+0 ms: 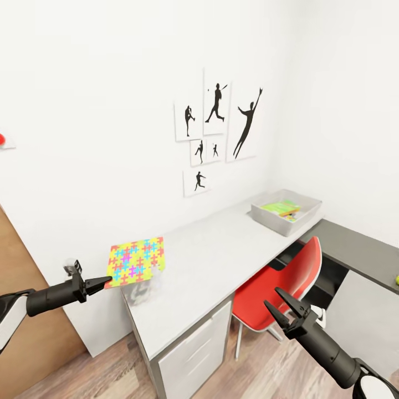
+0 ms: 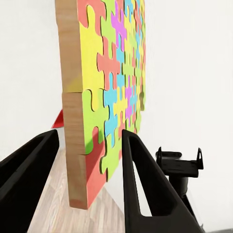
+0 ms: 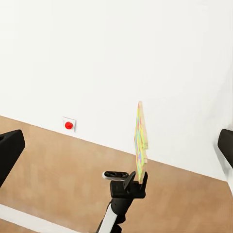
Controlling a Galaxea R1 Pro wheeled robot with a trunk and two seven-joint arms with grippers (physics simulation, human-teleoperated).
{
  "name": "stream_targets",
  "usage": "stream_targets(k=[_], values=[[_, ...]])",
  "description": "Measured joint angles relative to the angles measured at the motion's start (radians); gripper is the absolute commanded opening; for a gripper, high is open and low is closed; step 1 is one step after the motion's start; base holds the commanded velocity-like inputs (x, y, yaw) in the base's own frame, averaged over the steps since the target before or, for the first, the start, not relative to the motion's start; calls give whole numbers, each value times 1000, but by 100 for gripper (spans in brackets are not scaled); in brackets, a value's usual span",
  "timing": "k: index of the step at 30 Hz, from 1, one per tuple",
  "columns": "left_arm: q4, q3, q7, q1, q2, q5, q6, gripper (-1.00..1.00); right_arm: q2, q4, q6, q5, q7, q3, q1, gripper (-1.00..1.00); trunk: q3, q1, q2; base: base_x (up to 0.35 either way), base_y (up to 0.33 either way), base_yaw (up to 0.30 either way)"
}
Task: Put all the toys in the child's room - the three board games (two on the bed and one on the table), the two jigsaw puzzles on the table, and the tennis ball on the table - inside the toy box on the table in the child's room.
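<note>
Two grippers reach forward in the head view. Nearest, the right gripper (image 1: 280, 303) hangs with its jaws apart and empty, beside a red chair (image 1: 277, 288). The left gripper (image 1: 107, 282) has its jaws clamped on the edge of a jigsaw puzzle (image 1: 136, 260), holding it tilted just above the near end of the table (image 1: 216, 260). Farther along the table sits the toy box (image 1: 286, 211), with a green game box (image 1: 281, 209) inside. On the wall behind hang the athlete silhouette pictures (image 1: 219, 130).
</note>
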Motion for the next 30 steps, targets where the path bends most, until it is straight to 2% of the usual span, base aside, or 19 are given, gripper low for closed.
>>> stream_targets(k=[5, 15, 23, 25, 28, 30], values=[[0, 0, 0, 0, 3, 0, 0, -100, 5, 0, -3, 0, -1, 1, 0, 100, 23, -19, 35, -12, 0, -28], [0, 0, -1, 0, 3, 0, 0, -100, 0, 0, -5, 0, -2, 0, -1, 100, 69, -58, 105, -77, 0, -3], [0, 0, 0, 0, 3, 0, 0, -100, -6, -1, -3, 0, -6, 3, -53, 100, 100, -88, 161, -3, 0, 0], [0, 3, -1, 0, 4, 0, 0, -100, -6, -1, 2, 15, -16, 8, -71, 100, 108, -96, 176, 0, 0, 0], [0, 5, -1, 0, 4, 0, 0, -100, -4, 0, 6, 68, -82, 10, -84, 100, 118, -107, 197, 0, 0, 0], [0, 4, -1, 0, 4, 0, 0, -100, -3, 0, 7, 81, -114, 11, -87, 100, 125, -115, 211, 0, 0, 0]])
